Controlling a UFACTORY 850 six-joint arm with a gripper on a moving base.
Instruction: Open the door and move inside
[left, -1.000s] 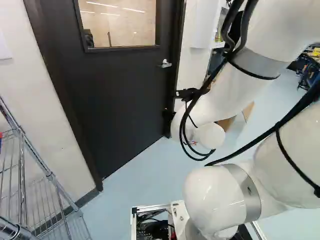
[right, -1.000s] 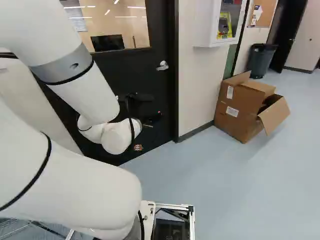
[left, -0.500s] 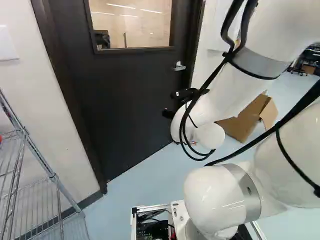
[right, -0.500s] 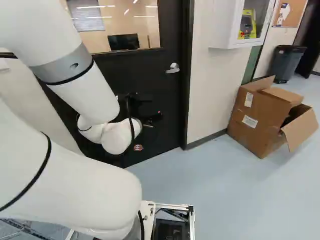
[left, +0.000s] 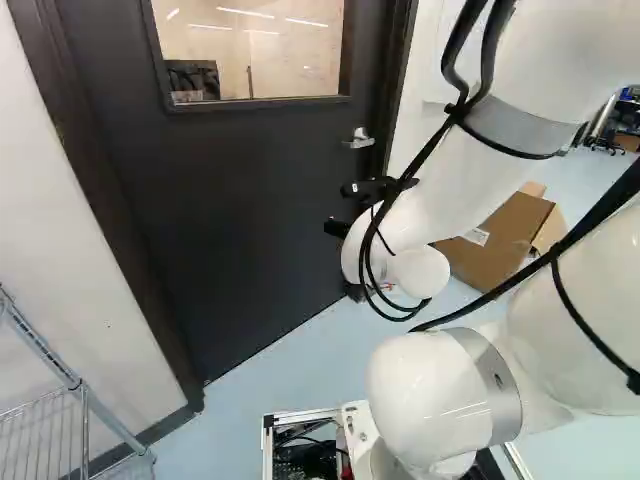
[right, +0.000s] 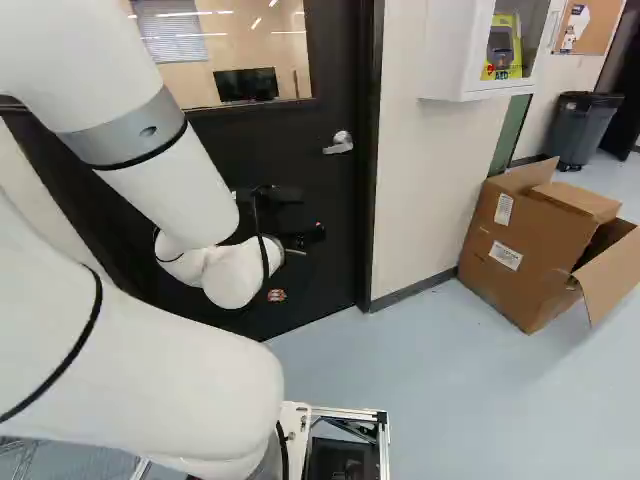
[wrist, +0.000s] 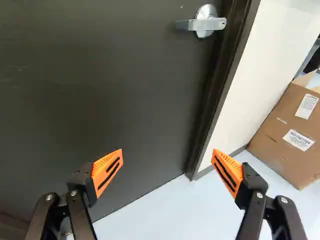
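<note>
Door (left: 230, 210) is shut in its dark frame (right: 369, 200); bottom edge runs diag. across L base view, meeting floor (right: 450, 370). Floor lies btwn base (right: 384, 435) & door, widening to R in R base view. White wall (right: 420, 180) is just R of frame, w/ open-flapped cardboard box (right: 530, 250) near it, narrowing room by the frame's R side. White cabinet (right: 455, 55) juts from wall above box. Wire shelf (left: 75, 385) edges in at lower L of L base view.

Handle (wrist: 202, 22) is on door, close to frame's R side; long axis approx. level, across door, free end pointing away from frame twd door's middle. In wrist view it's well ahead of gripper (right: 308, 236), nearer the R-hand finger. Gripper's released: fingers spread wide, orange pads (wrist: 107, 172) apart, handle untouched.

Vs. 0.5 s ago: base has moved; box looks larger in R base view, shelf sits farther twd lower L corner of L base view. Arm (right: 150, 370) holds same pose vs. its joint; door & handle unchanged.
</note>
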